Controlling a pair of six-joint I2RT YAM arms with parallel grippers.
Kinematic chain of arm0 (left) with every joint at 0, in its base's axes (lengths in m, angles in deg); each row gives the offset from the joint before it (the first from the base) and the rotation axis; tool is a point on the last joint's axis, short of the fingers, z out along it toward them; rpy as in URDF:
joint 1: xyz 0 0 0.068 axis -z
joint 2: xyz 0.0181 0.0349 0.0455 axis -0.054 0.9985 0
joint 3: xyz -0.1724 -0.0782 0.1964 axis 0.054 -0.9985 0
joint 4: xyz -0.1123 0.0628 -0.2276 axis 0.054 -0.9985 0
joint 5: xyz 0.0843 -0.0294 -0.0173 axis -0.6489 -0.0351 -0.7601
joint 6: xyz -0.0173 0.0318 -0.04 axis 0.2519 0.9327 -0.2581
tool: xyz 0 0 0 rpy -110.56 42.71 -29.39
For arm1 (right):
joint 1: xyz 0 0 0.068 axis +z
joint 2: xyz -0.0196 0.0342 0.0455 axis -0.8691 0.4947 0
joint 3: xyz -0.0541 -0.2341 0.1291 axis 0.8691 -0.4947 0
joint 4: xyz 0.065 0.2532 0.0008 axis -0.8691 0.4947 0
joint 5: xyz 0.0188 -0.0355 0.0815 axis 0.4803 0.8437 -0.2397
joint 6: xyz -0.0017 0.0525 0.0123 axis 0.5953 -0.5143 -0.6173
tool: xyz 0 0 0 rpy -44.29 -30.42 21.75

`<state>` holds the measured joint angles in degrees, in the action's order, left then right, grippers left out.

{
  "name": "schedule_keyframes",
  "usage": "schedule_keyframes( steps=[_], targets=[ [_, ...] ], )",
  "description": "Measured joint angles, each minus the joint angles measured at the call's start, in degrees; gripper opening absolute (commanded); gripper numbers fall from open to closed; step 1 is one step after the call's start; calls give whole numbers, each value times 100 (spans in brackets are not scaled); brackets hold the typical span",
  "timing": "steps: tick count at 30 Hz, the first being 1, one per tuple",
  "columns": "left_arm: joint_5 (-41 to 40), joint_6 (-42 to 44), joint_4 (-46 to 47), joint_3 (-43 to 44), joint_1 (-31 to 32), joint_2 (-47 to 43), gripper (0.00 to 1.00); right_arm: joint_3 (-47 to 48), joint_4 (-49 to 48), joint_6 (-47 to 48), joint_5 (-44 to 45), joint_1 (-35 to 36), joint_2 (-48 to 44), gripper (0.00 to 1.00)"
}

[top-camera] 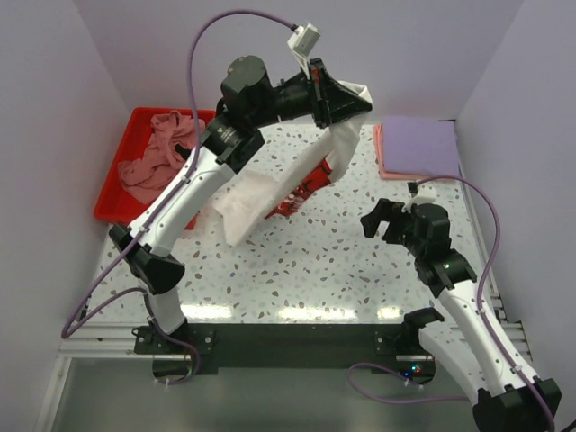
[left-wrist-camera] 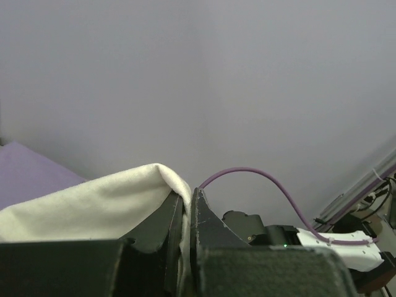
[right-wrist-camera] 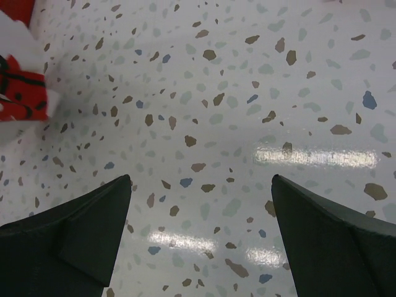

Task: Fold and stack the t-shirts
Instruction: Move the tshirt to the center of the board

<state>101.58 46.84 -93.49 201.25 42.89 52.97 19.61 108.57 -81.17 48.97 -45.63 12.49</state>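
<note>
1. White tee (top-camera: 247, 202), the one with the red print, hangs from the left gripper (top-camera: 353, 101). That arm reaches up and across, high over the far middle of the table (top-camera: 342, 270). The tee's lower end rests on the table beside the red tray (top-camera: 112, 193), where a dusty-pink tee (top-camera: 157, 153) lies crumpled. At the far right a lavender tee (top-camera: 421, 139) lies folded on a salmon-pink tee (top-camera: 381, 153). I judge the step in hand to be spreading the white tee flat for folding. The next move calls for the right gripper (top-camera: 382, 219), empty and low over the table's right side, to catch a free corner.
2. From the left wrist, the left gripper (left-wrist-camera: 185, 204) is pinched tight on a fold of the white tee (left-wrist-camera: 86, 207), aimed at the right-hand wall.
3. From the right wrist, the right gripper (right-wrist-camera: 201, 235) has its fingers (right-wrist-camera: 80, 241) wide apart above bare table (right-wrist-camera: 247, 93). The white tee (right-wrist-camera: 18, 99) lies well off to one side.
</note>
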Motion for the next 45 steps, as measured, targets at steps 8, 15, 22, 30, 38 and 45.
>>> schedule_keyframes(
  steps=[8, 15, 22, 30, 38, 45],
  targets=[
    [278, 68, -201, 485, 332, 463, 0, 0, 116, -68, 531, 0, -120, 99],
    [-920, 745, -260, -1237, 389, -549, 1, 0, 181, -68, 629, 0, 48, 99],
    [-3287, 1073, -258, -4142, 369, -1969, 0, 2, 289, -63, 459, 0, 365, 99],
    [-4168, 433, -343, -6992, -584, -2444, 0, 2, 238, -52, 459, 0, 214, 99],
    [-4186, 127, -339, -7777, -715, -2411, 0, 114, 208, -37, 330, 0, 767, 99],
    [-4188, -83, -179, -8144, -715, -2459, 0, 839, 212, -48, 634, 4, 1773, 99]
  ],
)
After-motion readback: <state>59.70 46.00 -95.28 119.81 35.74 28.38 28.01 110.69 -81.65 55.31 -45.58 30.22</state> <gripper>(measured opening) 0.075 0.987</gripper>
